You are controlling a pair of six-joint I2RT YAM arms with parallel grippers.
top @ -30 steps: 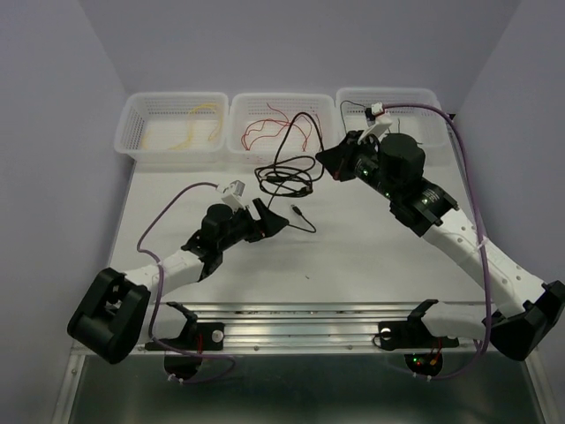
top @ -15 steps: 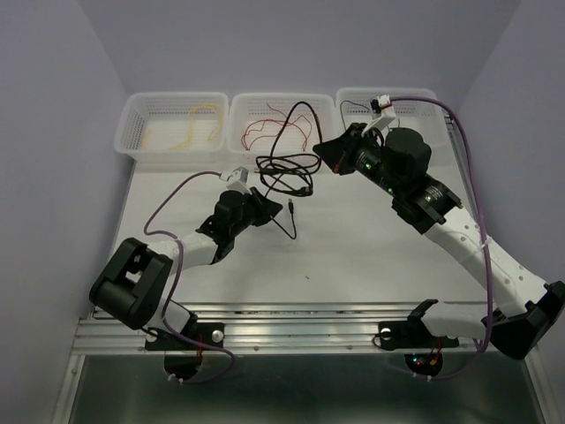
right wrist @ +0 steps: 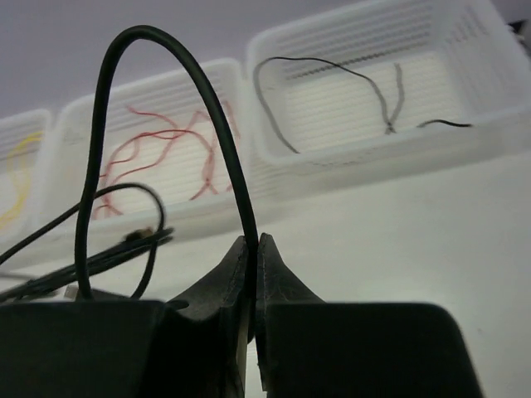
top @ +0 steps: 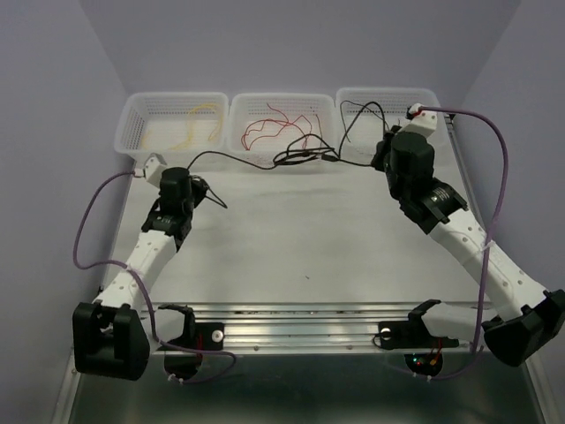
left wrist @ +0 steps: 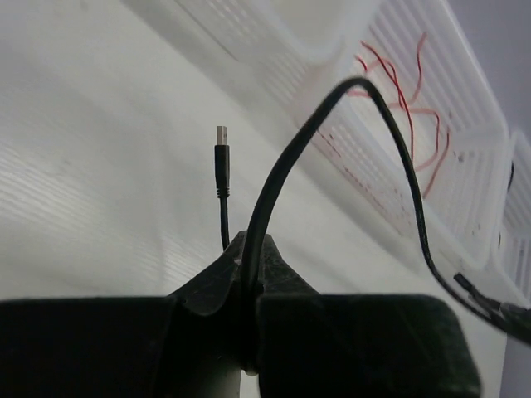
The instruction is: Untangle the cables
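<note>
Left claw (left wrist: 249, 249) and right claw (right wrist: 253, 245) each clench the black USB cable (top: 243, 159), which spans the table's (top: 309, 238) upper middle and bunches near the middle basket (top: 237, 124).

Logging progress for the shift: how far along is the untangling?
Done: thin yellow wire and thin red wires lie in white mesh baskets. In hand: left pincer and right pincer both clamp the long black cable, stretched between them. Remaining: its knotted bunch mid-span.
</note>
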